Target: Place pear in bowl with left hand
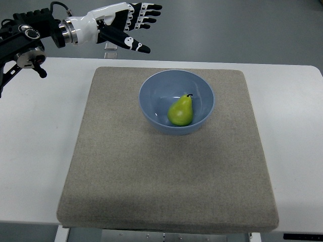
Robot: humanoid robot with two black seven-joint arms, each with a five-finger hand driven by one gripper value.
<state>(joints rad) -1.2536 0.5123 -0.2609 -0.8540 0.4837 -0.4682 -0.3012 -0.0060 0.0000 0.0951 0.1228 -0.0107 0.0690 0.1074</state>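
- one green pear (pixel 180 112) is seen lying inside the one blue bowl (pixel 151 96).
- the bowl is set on one grey mat (pixel 166 181).
- one left hand (pixel 123 25) is held up-left of the bowl, fingers spread, nothing grasped.

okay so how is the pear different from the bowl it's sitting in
The pear is green and solid, tapering to a dark stem; the bowl is pale blue, round and hollow. The pear is much smaller, filling only part of the bowl's inside. The pear rests inside the bowl, toward its near side, while the bowl sits directly on the grey mat. Both look smooth and slightly glossy, and neither is touched by the left robot hand.
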